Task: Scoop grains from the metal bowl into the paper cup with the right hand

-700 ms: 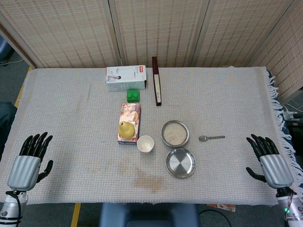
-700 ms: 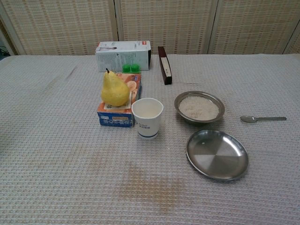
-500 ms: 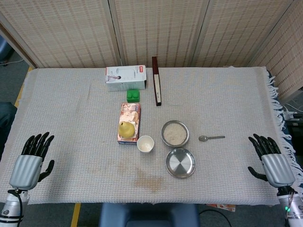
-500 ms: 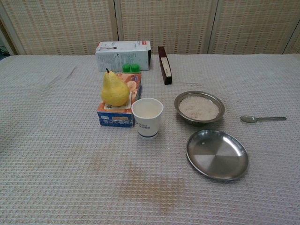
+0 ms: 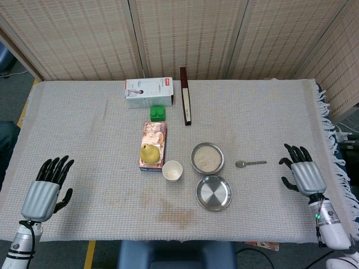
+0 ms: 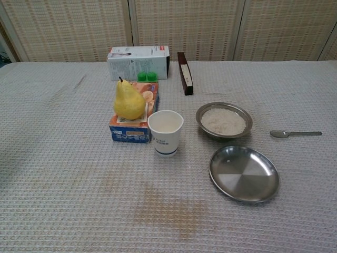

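Note:
A metal bowl (image 5: 207, 158) (image 6: 224, 120) full of pale grains sits mid-table. Just left of it stands a white paper cup (image 5: 172, 170) (image 6: 166, 132), upright. A metal spoon (image 5: 250, 163) (image 6: 295, 134) lies on the cloth to the right of the bowl, handle pointing right. My right hand (image 5: 303, 175) hovers open near the right edge, a short way right of the spoon's handle and apart from it. My left hand (image 5: 46, 188) is open at the front left, far from everything. Neither hand shows in the chest view.
An empty metal plate (image 5: 213, 193) (image 6: 244, 173) lies in front of the bowl. A yellow pear (image 5: 148, 152) (image 6: 128, 101) rests on a flat box (image 5: 152, 145) behind the cup. A white carton (image 5: 148, 92), green block (image 5: 158, 113) and dark box (image 5: 185, 96) stand further back.
My right hand has moved forward and inward toward the spoon. My left hand has shifted slightly inward. The objects have not moved.

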Motion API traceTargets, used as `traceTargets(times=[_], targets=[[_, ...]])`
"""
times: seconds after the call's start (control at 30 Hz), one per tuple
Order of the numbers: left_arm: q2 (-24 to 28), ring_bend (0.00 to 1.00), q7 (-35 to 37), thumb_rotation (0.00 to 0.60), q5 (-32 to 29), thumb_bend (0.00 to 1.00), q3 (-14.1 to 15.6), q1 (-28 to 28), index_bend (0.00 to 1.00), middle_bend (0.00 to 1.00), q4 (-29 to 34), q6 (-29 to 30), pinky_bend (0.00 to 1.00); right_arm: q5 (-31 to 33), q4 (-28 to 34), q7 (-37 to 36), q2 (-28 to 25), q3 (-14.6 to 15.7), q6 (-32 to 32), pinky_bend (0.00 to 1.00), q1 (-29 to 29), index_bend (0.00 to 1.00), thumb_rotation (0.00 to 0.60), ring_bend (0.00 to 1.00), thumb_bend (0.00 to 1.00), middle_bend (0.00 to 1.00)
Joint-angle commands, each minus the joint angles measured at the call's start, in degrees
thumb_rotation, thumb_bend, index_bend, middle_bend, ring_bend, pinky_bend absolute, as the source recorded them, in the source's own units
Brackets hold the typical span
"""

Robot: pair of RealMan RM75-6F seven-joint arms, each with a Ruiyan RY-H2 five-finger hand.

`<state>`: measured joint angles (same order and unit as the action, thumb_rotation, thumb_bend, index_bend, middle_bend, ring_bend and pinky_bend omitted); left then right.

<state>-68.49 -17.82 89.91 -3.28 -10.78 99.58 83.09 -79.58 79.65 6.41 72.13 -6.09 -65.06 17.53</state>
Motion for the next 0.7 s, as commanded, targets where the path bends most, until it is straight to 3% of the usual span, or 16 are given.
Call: traceTargets(times=[0.03, 0.2, 0.33, 0.7], targets=[[-0.2, 0.0, 0.1, 0.6, -0.2, 0.43, -0.1, -0.1, 0.0, 0.0, -0.1, 0.0, 0.06, 1.4, -2.8, 2.9, 3.4, -1.1, 2.1, 0.0, 2.2, 0.38, 0.6, 0.0, 0.27, 0.0], [-0.1, 0.0, -0.1, 0.6, -0.4, 0.43, 0.0, -0.2, 0.0, 0.0, -0.2, -0.3, 0.06, 3.8, -6.4, 3.5, 6.9, -1.7, 6.0, 0.0, 4.8, 0.38, 0.6, 0.0, 0.27, 0.0], [0.1, 0.0, 0.8, 0.6, -0.7, 0.44, 0.0, -0.1, 0.0, 0.0, -0.6, 0.0, 0.06, 4.3, -9.4, 5.2, 9.5, -1.6, 6.9, 0.0, 6.2, 0.4, 0.6, 0.0, 0.35, 0.0], [0.6, 0.0, 1.4, 0.6, -1.4, 0.44, 0.2, 0.0, 0.0, 0.0, -0.4, -0.3, 0.06, 6.5, -16.1, 6.0, 14.7, -2.0, 10.4, 0.0, 9.2, 0.42, 0.6, 0.0, 0.36, 0.0]])
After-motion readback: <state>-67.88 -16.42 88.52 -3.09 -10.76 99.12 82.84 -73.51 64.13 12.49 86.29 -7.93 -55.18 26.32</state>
